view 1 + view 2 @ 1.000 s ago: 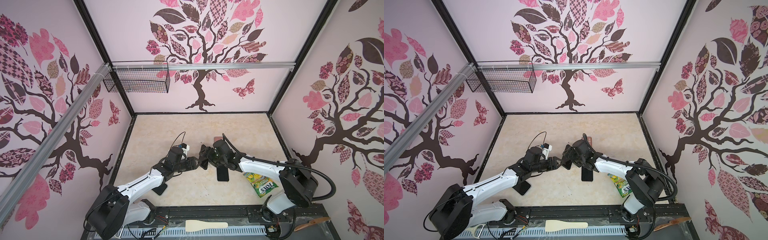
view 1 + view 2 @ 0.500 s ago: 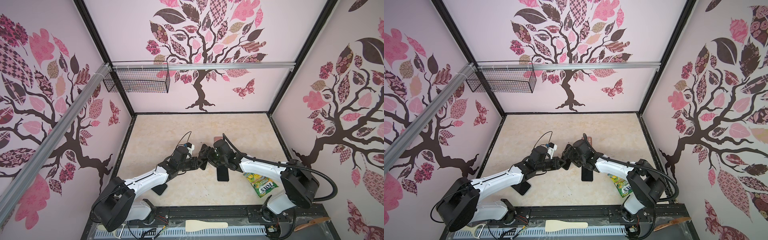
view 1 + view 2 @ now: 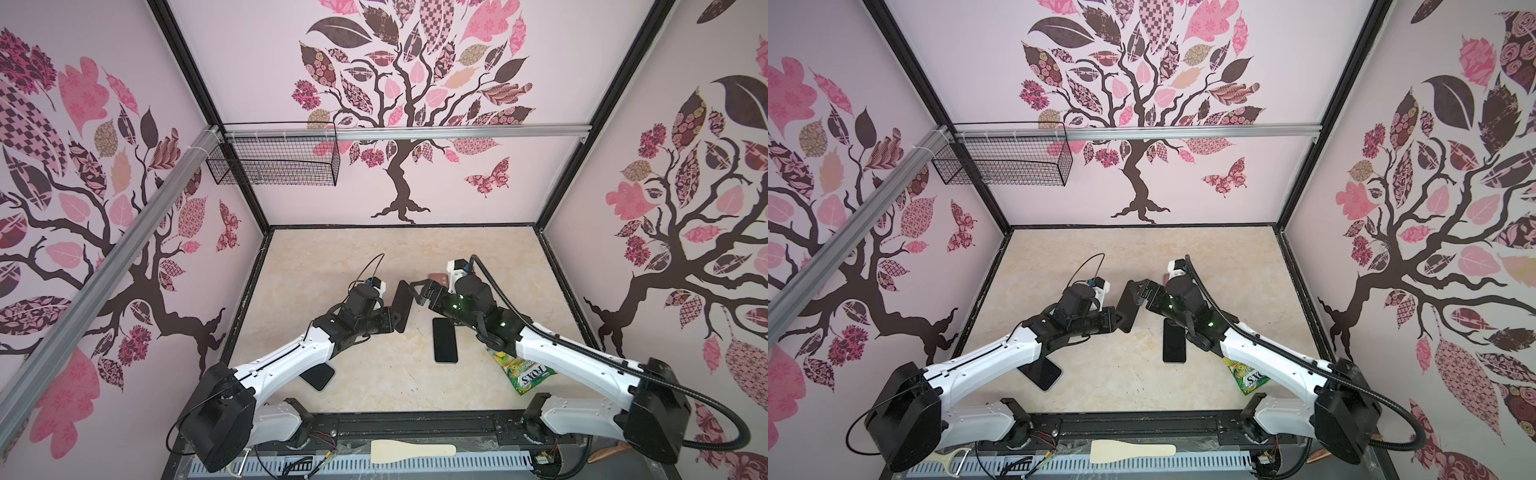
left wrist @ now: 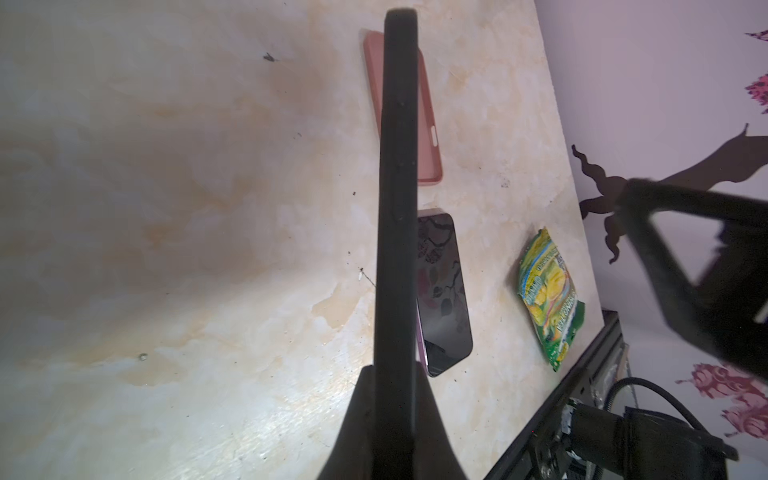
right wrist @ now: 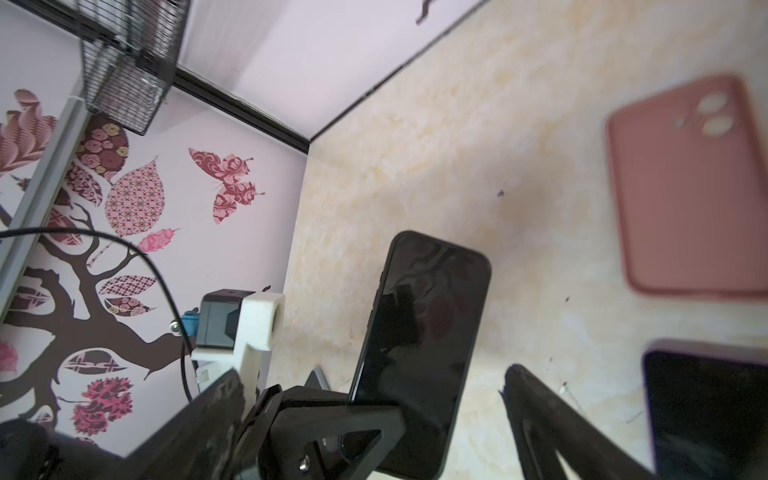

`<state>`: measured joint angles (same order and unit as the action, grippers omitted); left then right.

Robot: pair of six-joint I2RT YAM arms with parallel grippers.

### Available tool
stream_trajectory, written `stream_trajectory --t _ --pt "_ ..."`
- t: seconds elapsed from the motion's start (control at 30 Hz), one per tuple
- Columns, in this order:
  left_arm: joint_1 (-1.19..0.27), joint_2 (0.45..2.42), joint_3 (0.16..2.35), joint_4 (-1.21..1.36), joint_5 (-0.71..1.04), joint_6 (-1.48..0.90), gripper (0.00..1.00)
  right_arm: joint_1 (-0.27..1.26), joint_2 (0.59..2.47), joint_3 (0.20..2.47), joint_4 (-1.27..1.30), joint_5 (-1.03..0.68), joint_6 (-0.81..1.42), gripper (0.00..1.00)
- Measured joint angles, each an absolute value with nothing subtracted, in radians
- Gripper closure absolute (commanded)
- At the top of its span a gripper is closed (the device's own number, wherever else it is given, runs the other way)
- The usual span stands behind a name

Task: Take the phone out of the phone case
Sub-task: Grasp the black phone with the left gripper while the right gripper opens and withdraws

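since a second ago the left gripper [image 3: 395, 321] has moved in; it now clamps the near end of the phone [image 3: 402, 301], while the right gripper [image 3: 417, 293] stands with jaws spread, touching nothing. this is judged a handover that frees the right to peel the phone case [image 4: 397, 187]. phone held aloft over mid-bench [image 3: 374, 257], long axis near to far, screen facing right. pink case [image 3: 436, 277] lies beyond.

White arm links [image 3: 286, 357], blk joints [image 3: 222, 415], blk cables [image 3: 492, 283], green LEDs [image 3: 456, 298]
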<state>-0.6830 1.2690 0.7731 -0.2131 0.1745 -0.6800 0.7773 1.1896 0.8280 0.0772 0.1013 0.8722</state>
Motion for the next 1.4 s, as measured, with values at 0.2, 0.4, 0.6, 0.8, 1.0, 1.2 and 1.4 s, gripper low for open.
stream_trajectory --t 0.2,0.4,0.6,0.8,1.0,1.2,1.4 --pt "-0.681 1.248 0.785 -0.243 0.133 -0.570 1.00 0.777 1.130 0.831 -0.092 0.233 0.620 0.01" --pt "-0.680 1.223 0.791 -0.308 0.157 -0.526 1.00 0.777 1.034 0.810 -0.207 0.168 0.393 0.00" --pt "-0.637 1.192 0.791 -0.308 0.327 -0.494 1.00 0.777 0.924 0.768 -0.195 0.011 0.302 0.00" --pt "-0.555 1.177 0.789 -0.274 0.521 -0.448 1.00 0.738 0.909 0.702 -0.131 -0.126 0.286 0.01" --pt "-0.541 1.106 0.770 -0.255 0.588 -0.374 1.00 0.519 0.899 0.636 -0.010 -0.363 0.344 0.00" --pt "-0.541 1.005 0.716 -0.250 0.601 -0.286 1.00 0.296 0.952 0.599 0.162 -0.672 0.467 0.00" --pt "-0.541 0.935 0.713 -0.253 0.621 -0.179 1.00 0.289 0.927 0.566 0.292 -0.801 0.515 0.04"
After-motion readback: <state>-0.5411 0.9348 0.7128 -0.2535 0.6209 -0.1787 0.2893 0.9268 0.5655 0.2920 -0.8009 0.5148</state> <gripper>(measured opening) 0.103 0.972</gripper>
